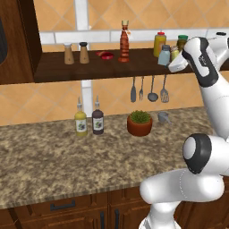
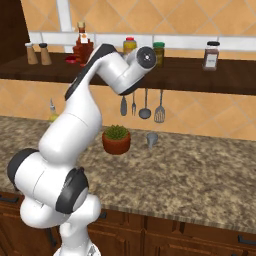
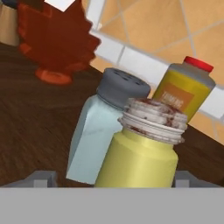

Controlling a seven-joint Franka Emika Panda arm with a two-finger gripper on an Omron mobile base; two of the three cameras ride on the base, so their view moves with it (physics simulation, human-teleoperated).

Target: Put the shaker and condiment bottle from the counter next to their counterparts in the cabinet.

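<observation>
Clearly, the pincer [image 3: 109, 186] is spread, its 2 tips set either side of the shaker [image 3: 140, 153], which is stood on the cabinet [image 1: 58, 67] shelf. Just beyond it, to the left in the hand view (and touching or nearly so), a pale blue-grey shaker [image 3: 103, 127] is seen; a yellow bottle [image 3: 188, 89] lies further ahead. If the hand is withdrawn askew, the shaker could be clipped and toppled against its neighbour. The condiment bottle [image 1: 124, 42] is already shelved.
</observation>
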